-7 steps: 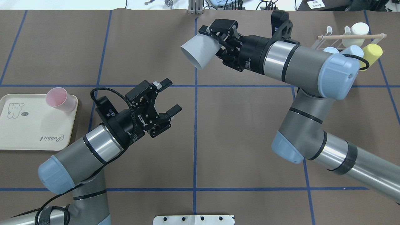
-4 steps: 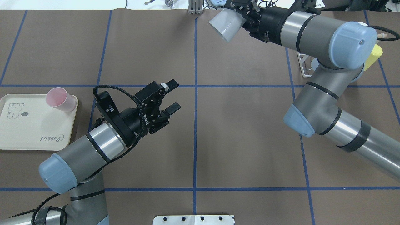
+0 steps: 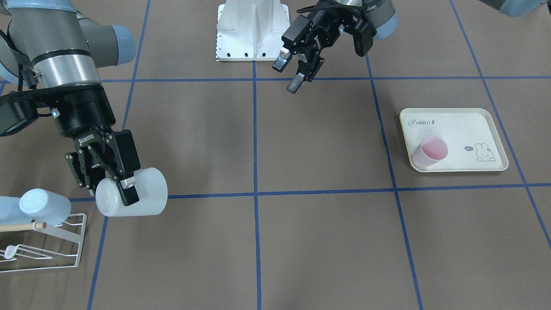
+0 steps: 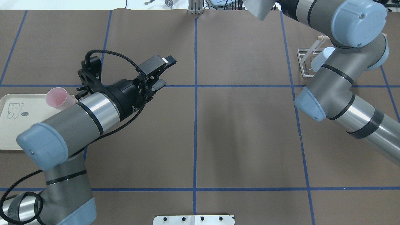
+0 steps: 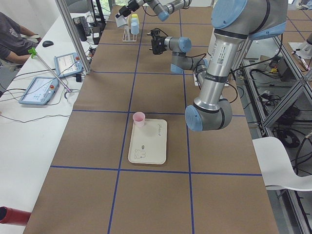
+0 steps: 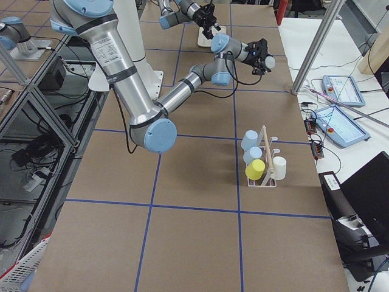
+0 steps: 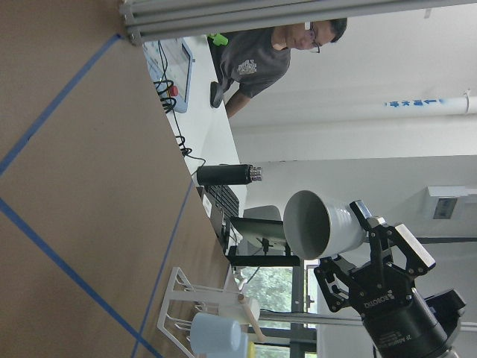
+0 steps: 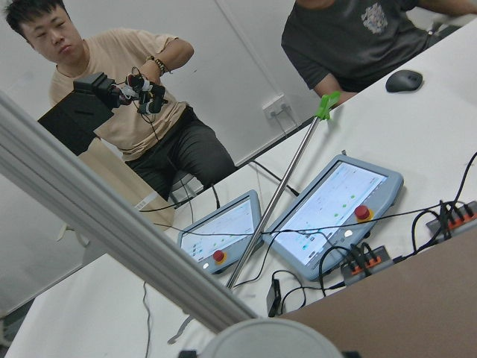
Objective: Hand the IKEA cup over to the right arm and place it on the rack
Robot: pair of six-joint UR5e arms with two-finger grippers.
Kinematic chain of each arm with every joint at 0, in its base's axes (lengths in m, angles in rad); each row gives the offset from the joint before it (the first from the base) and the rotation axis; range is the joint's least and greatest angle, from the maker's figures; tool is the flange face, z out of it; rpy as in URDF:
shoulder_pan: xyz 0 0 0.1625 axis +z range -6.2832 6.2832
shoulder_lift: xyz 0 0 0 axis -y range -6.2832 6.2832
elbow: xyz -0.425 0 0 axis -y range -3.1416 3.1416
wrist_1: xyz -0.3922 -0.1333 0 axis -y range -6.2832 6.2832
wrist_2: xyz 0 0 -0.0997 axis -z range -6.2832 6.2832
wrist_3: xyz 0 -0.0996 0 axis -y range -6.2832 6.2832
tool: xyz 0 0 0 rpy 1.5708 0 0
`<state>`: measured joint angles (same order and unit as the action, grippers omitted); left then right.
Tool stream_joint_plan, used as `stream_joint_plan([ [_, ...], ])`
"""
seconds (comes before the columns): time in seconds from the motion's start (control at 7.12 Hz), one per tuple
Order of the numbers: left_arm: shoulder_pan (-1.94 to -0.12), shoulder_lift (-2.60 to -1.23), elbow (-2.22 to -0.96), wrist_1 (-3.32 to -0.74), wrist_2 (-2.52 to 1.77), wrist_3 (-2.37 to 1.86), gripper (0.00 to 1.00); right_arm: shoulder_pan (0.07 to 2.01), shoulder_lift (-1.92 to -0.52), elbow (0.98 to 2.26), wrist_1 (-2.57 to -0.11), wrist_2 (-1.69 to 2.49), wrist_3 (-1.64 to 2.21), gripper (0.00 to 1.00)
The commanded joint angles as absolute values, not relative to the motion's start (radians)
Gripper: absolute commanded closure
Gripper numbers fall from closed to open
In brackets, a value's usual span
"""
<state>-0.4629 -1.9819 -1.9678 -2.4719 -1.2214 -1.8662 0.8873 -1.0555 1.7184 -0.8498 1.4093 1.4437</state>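
The white IKEA cup [image 3: 140, 198] lies on its side in the air with my right gripper [image 3: 122, 189] shut on it, just up and right of the white wire rack [image 3: 64, 254] in the front-facing view. Overhead, only part of the cup [image 4: 257, 7] shows at the top edge, left of the rack [image 4: 304, 61], and the right gripper is cut off. In the left wrist view the cup [image 7: 320, 224] hangs mouth-first above the rack [image 7: 182, 294]. My left gripper [image 4: 165, 72] stands open and empty over the table's left middle, far from the cup.
A pink cup [image 4: 57, 98] lies on the cream rabbit tray [image 4: 12, 131] at the left edge. The rack carries a pale blue cup [image 3: 43, 206], a yellow cup [image 6: 255, 169] and a white cup [image 6: 279, 165]. People sit beyond the far table edge.
My right arm has carried the cup back and to the right, up to the top edge of the overhead view near the rack. My left arm has shifted slightly toward the top edge of that view, still open.
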Motion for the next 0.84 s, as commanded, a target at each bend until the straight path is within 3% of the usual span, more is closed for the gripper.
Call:
stream_joint_plan([
  [0.0, -0.651, -1.991, -2.015, -2.170, -1.464, -1.821, 0.00, 0.916, -1.061, 1.717, -0.928, 1.307, 1.365, 1.00],
  [0.7, -0.758, -1.980, -2.135, -1.725, -1.597, -1.490, 0.00, 0.946, -1.219, 1.686, -1.006, 1.097, 1.050, 1.00],
])
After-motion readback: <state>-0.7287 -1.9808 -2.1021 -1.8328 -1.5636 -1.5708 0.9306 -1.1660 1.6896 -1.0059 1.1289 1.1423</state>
